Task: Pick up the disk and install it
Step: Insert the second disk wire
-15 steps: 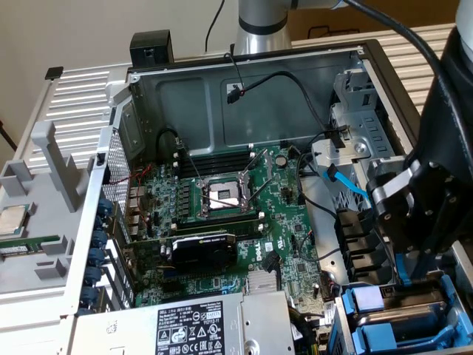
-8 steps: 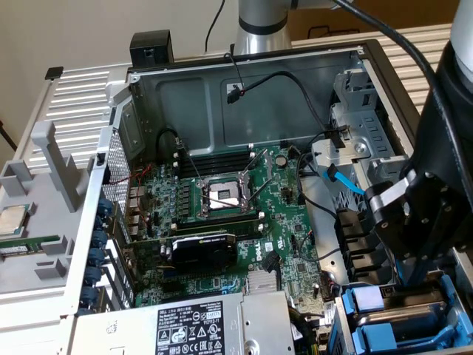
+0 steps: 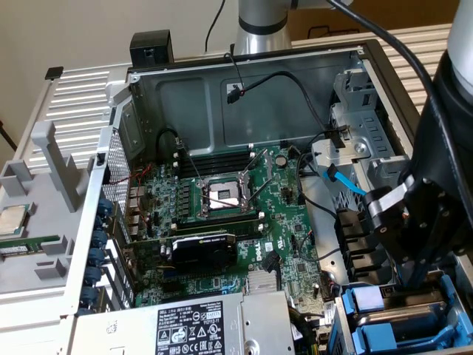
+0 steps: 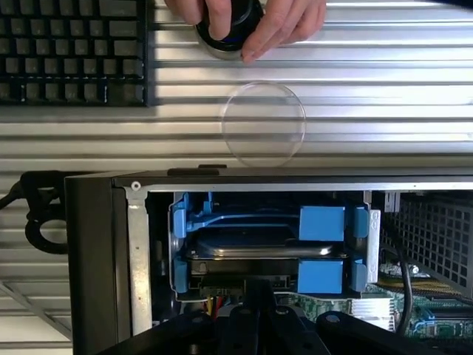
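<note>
The disk (image 4: 259,248) is a flat silver drive lying in a bright blue carrier (image 4: 321,222) inside the drive bay at the corner of the open computer case (image 3: 244,81). In the exterior view, the blue carrier (image 3: 384,336) shows at the bottom right. My gripper (image 3: 410,285) hangs from the black arm directly over that bay, its lower end down between the bay walls. In the wrist view, the gripper (image 4: 255,318) is a dark shape right at the drive's near edge. Contact with the drive cannot be made out.
The case holds a motherboard (image 3: 288,222) with an open CPU socket (image 3: 222,194), a graphics card (image 3: 203,248) and a power supply (image 3: 199,325). A blue cable (image 3: 344,181) lies farther back in the case, away from the bay. Outside the case, a hand (image 4: 251,18) holds a dark round object beside a keyboard (image 4: 70,48).
</note>
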